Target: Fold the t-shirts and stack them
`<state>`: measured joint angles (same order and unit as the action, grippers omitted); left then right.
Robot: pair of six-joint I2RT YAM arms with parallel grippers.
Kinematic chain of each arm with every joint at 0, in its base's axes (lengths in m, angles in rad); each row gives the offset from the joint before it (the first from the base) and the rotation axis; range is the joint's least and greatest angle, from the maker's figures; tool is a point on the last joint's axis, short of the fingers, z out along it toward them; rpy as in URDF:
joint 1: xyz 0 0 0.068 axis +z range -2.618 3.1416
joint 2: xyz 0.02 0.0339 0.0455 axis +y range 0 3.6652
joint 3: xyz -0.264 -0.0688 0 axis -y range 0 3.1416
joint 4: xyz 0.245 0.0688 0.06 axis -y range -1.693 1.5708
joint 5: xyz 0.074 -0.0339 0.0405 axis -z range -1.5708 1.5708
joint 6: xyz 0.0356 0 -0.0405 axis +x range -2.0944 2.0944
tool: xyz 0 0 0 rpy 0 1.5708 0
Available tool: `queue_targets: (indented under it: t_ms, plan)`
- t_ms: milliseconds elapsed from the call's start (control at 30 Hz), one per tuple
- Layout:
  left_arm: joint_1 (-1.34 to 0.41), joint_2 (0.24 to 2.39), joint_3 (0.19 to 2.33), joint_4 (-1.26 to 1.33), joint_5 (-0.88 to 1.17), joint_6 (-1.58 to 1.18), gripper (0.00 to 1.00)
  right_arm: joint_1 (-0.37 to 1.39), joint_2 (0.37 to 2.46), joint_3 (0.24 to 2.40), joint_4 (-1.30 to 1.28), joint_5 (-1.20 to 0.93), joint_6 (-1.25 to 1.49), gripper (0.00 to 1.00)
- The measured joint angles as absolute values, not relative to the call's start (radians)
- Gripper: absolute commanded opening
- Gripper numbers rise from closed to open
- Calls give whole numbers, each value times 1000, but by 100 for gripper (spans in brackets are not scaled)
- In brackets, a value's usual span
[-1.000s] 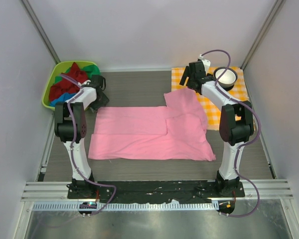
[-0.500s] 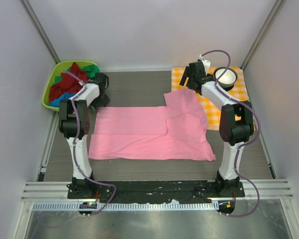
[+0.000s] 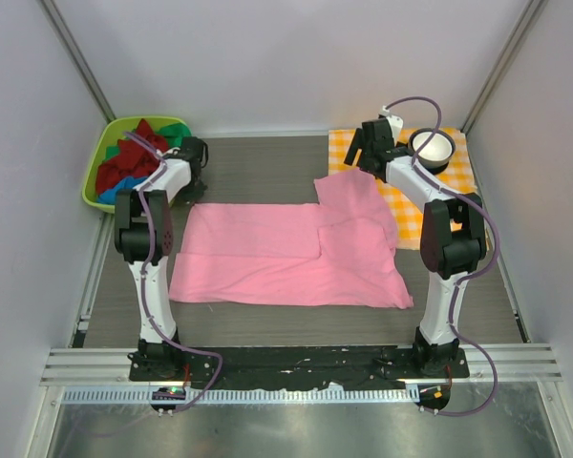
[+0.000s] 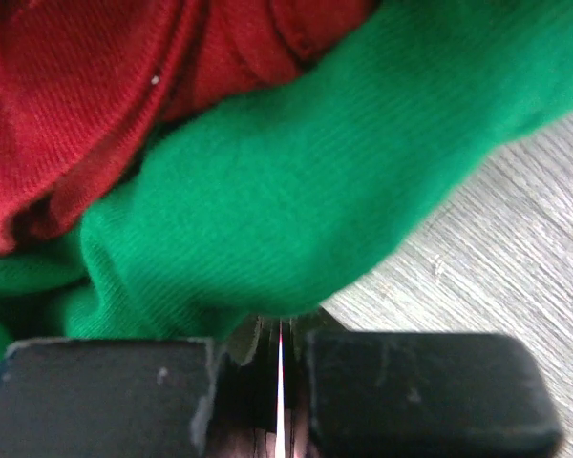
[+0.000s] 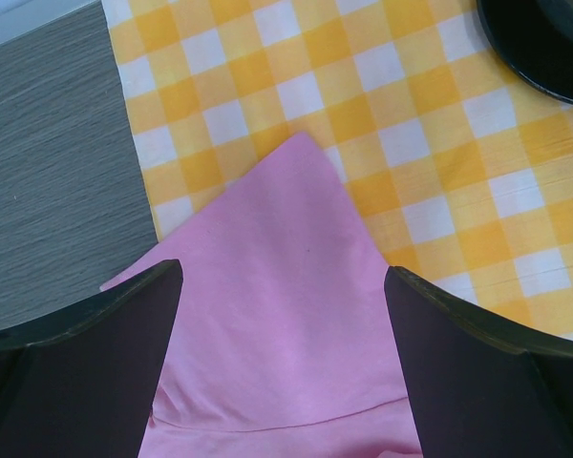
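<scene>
Nearest me, the pink t-shirt lies part-folded on the desk. My right gripper hangs wide over its far corner, on the checked cloth. Beside the basket, my left gripper is closed at the pink t-shirt's far left corner. I can't tell whether it has caught cloth, so I'd check before lifting.

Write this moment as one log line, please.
left end effector: shut at pink t-shirt's far left corner | right end effector: open over pink t-shirt corner
</scene>
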<state>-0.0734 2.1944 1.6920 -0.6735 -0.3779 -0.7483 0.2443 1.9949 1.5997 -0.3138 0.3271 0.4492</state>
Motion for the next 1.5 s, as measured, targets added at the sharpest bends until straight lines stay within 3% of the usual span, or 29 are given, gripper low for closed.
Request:
queue_targets:
  t_ms: [567,1033,1500]
  plan:
    - [-59,2048,1468,-579,-358,-752,0,212,2206,1656,-315,308,448,91]
    - [-59,1948,1442,-572,-330,-768,0,205,2217,1750,-261,313,445,88]
    - [-59,1880,1394,-563,-305,-797,0,193,2314,1849,-262,319,451,69]
